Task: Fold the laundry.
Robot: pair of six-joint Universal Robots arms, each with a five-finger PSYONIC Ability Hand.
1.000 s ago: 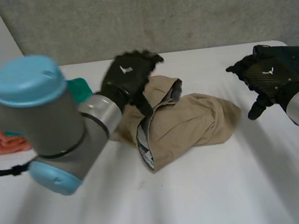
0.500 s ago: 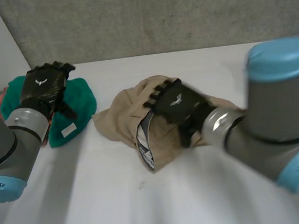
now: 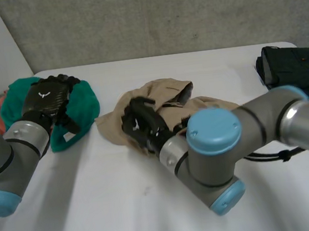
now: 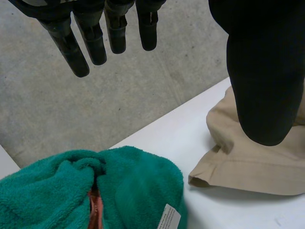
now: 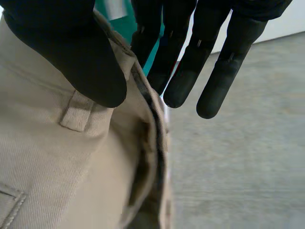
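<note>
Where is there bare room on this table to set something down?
Bare: the near table strip before the tan trousers, and the gap between them and the dark bundle. Crowded: around the green towel, near the left hand.

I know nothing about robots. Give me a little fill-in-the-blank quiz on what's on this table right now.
The towel under the left hand is coloured ____. The right hand is at the tan trousers, which lie on a ____ table. The trousers lie ____ the towel and the dark folded clothes.
Missing words: green; white; between.
</note>
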